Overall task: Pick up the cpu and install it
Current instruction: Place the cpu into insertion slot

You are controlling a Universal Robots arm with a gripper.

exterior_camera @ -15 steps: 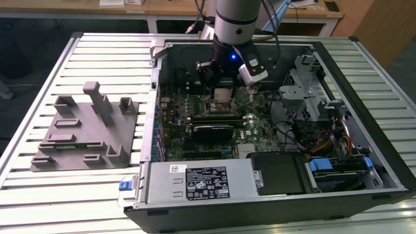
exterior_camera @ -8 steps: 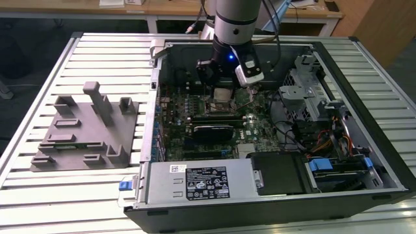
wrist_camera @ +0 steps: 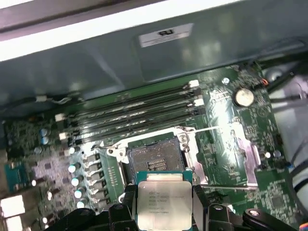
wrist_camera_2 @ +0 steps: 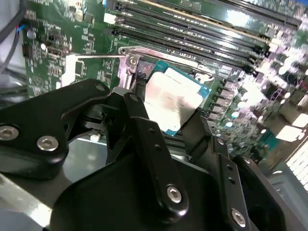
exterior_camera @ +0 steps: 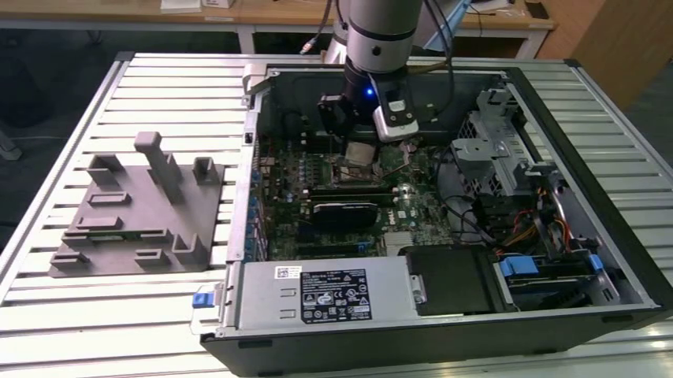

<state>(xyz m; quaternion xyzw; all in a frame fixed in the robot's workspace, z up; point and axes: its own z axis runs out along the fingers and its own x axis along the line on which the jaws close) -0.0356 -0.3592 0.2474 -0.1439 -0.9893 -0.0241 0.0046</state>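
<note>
- The claw (wrist_camera: 164,208) is clamped on the cpu (wrist_camera: 164,204), parted only as wide as the chip. One dark finger (wrist_camera: 129,204) presses one edge and the other presses the opposite edge.
- In the second wrist view the claw (wrist_camera_2: 166,110) shows the same hold: the cpu (wrist_camera_2: 171,102) sits between the two fingers (wrist_camera_2: 144,134), pinched by its sides.
- The cpu is carried flat, silvery plate up, with green board edges showing around the plate. It is square, so no long axis stands out; its edges run roughly in line with the socket's edges.
- It hangs inside the open computer case (exterior_camera: 589,165), just above the motherboard (wrist_camera: 226,96) and close beside the bare socket (wrist_camera: 155,159) — not seated in it.
- The socket's metal retaining frame (wrist_camera: 240,149) lies swung open to one side.
- In the exterior view the claw (exterior_camera: 362,146) and cpu (exterior_camera: 361,154) are over the far middle of the board. A grey plastic fixture (exterior_camera: 137,213) stands on the slatted counter (exterior_camera: 63,315) at the exterior view's left, well apart.
</note>
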